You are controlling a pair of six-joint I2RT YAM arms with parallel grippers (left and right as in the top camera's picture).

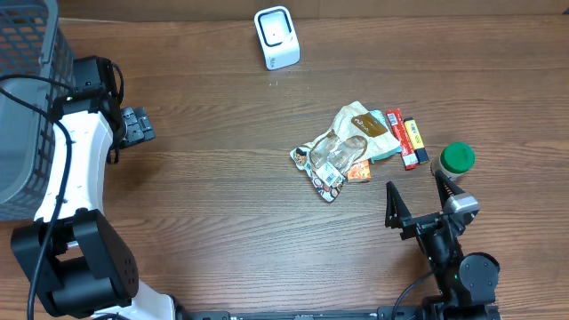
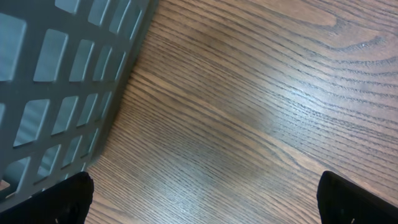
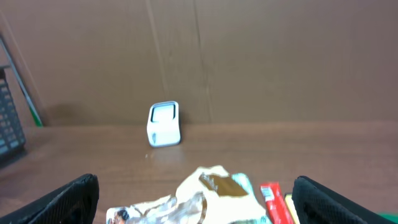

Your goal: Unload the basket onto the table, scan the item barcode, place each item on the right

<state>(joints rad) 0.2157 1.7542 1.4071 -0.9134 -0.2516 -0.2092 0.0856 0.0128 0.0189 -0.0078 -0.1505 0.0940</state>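
A heap of items lies right of centre: a beige and clear snack bag, a red stick pack, a yellow one and a green-capped jar. At the table's far edge stands the white barcode scanner. My right gripper is open just in front of the heap and holds nothing. The right wrist view shows the bag and the red pack between its open fingers, with the scanner beyond. My left gripper is open over bare wood at the left, far from the items.
A grey mesh basket fills the far left corner. It sits close beside the left gripper in the left wrist view, as the basket wall. A brown cardboard wall backs the table.
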